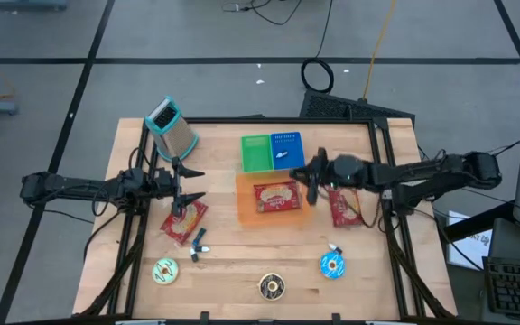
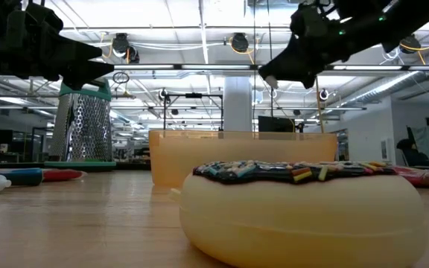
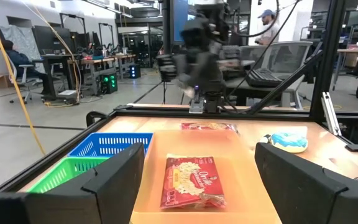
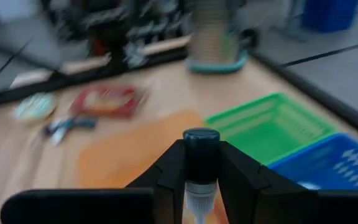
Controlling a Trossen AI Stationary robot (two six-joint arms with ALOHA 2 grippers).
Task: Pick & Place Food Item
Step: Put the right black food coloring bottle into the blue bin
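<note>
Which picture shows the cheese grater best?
The low view: the grater stands sharp and upright, its holes plain to see. The high view shows it small from above; the right wrist view shows a blur; the left wrist view misses it.

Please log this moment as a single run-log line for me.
left gripper: open, over red packet | right gripper: shut on dark-capped bottle, above orange bin | bin: one packet inside
</note>
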